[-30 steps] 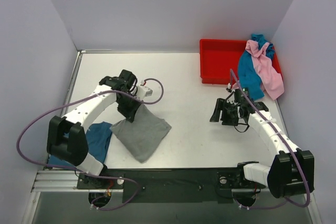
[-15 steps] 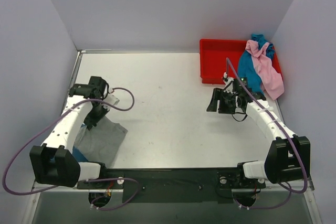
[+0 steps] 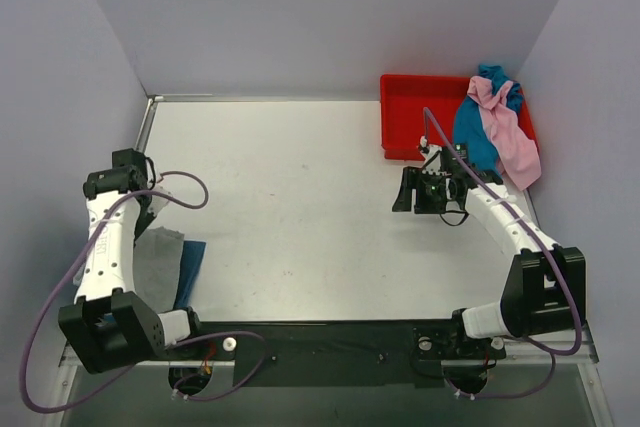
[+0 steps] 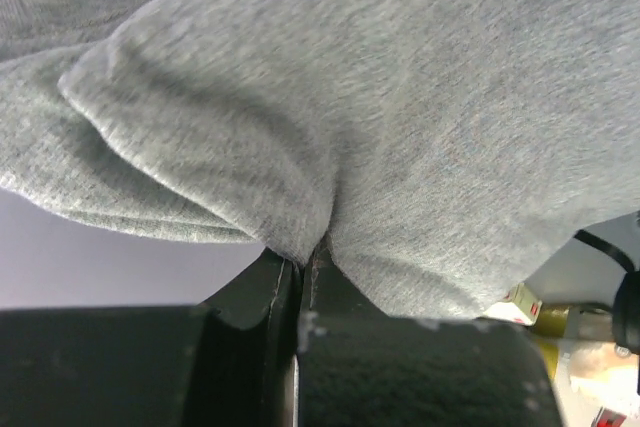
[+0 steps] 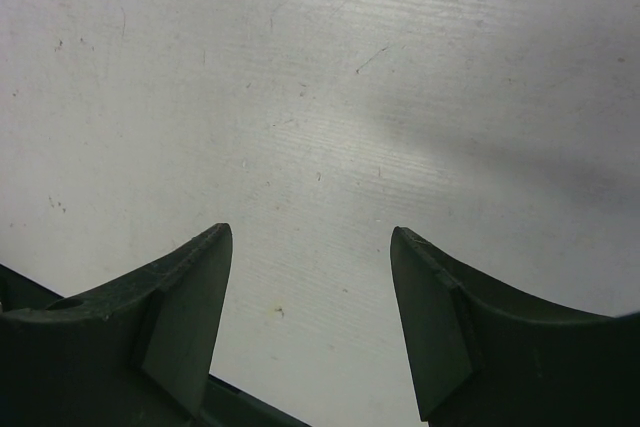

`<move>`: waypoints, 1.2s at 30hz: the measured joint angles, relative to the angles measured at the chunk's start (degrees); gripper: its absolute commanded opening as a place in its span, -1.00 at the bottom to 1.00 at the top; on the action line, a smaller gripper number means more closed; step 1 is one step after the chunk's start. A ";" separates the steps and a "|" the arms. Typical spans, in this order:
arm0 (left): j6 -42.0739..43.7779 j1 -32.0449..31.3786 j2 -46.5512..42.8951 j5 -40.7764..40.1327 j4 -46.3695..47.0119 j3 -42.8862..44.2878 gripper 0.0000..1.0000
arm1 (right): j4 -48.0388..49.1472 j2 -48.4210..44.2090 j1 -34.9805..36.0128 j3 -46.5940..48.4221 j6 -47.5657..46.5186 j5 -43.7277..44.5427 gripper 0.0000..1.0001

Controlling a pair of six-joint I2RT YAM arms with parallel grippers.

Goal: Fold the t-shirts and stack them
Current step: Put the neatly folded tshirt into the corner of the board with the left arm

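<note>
Grey cloth fills the left wrist view: the grey t-shirt is pinched at a fold in the tight-pressed left gripper. From above it lies at the table's 8 o'clock, with a darker blue t-shirt at its 3 o'clock side. The right gripper hangs spread over bare table, 7 o'clock of the red bin, whose right end carries the teal t-shirt and the pink t-shirt.
</note>
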 measured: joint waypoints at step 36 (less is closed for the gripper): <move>-7.41 -2.29 5.09 17.35 22.43 6.62 0.85 | 8.04 -13.84 0.00 -9.03 -1.92 5.38 0.28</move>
